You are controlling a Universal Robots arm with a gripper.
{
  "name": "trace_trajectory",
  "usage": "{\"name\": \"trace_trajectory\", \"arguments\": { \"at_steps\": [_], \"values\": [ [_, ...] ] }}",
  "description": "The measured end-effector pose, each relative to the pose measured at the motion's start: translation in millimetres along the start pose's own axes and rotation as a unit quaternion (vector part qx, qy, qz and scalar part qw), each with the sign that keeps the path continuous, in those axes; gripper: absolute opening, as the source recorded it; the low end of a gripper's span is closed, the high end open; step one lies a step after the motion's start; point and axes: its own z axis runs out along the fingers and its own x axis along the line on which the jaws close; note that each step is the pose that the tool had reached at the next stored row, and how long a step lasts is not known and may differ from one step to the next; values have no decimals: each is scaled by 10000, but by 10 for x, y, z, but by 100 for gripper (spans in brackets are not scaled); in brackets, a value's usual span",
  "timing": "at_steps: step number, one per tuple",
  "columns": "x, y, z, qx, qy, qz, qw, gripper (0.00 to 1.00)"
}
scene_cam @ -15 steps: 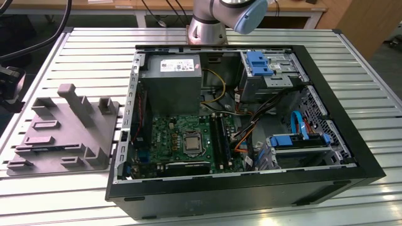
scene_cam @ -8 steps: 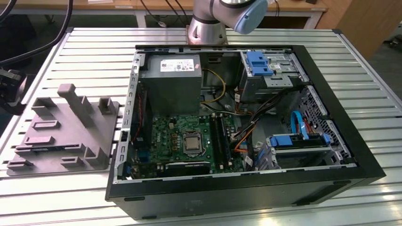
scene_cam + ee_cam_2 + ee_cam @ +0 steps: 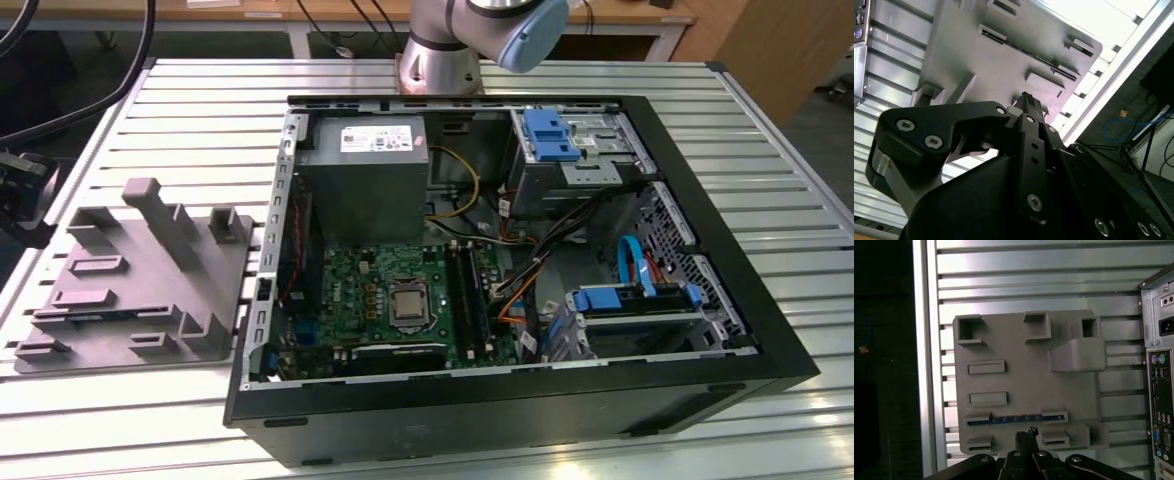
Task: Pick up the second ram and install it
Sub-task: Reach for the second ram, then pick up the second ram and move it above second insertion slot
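Beside the open computer case (image 3: 534,412) on the slatted table (image 3: 120,425), a grey slotted block (image 3: 134,285) is lying toward the exterior view's left. In the second wrist view, I am holding my gripper (image 3: 1026,99) over that block, jaws resting together and gripping nothing. In the first wrist view, the second ram (image 3: 1014,418) is standing on edge in one of the block's slots, near the gripper.

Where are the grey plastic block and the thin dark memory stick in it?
grey plastic block (image 3: 1024,375), first wrist view, its flat bare top.
thin dark memory stick (image 3: 1014,419), first wrist view, its edge in the slot.
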Motion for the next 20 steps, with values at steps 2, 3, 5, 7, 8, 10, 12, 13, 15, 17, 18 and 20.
{"name": "trace_trajectory", "arguments": {
  "at_steps": [2, 3, 5, 7, 8, 10, 12, 13, 15, 17, 18, 20],
  "values": [
    [1, 0, 0, 0, 0, 0, 10000, 10],
    [1, 0, 0, 0, 0, 0, 10000, 10],
    [4, 0, 0, 0, 0, 0, 10000, 10],
    [7, 0, 0, 0, 0, 0, 10000, 10],
    [7, -1, 0, 0, 0, 0, 10000, 10],
    [8, -1, 0, 0, 0, 0, 10000, 10],
    [9, -1, 0, 0, 0, 0, 10000, 10],
    [9, -1, 0, 0, 0, 0, 10000, 10],
    [10, -1, 0, 0, 0, 0, 10000, 10],
    [10, -1, 0, -1, 0, -9, 10000, 10],
    [10, -1, 1, -2, 1, -22, 10000, 10],
    [10, -1, 1, -3, 2, -61, 10000, 10]
  ]
}}
